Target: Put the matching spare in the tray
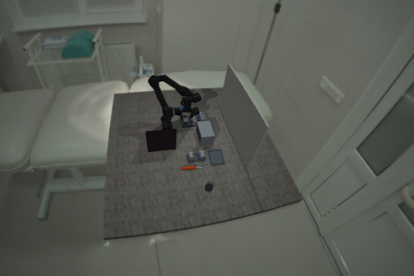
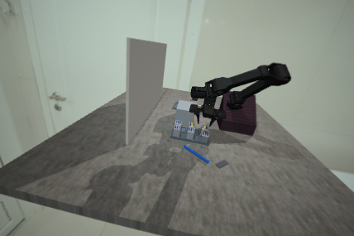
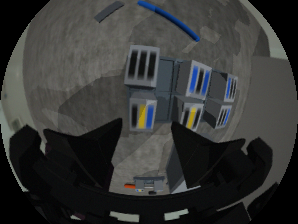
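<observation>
From where I stand, the black arm reaches over the table, its gripper pointing down above a rack of striped spares. The pincer's two fingers stand apart, with nothing clamped between them. Seen from the wrist, the spares sit in two rows of three, and the one with black, yellow and blue bars lies in line with the gap, below the fingertips. Behind it in the same end column is a spare with three black bars; blue bars show on some of the others. A plain grey block stands upright near the rack, and I can't make out any code on it from here. Beyond the block lies the shallow square tray, with nothing in it, just beside a pair of small striped units. An orange-handled screwdriver lies near them, and a dark round piece sits farther off. On the rack's other side are a blue stick and a flat grey piece. A tall grey panel stands on edge along one side.
</observation>
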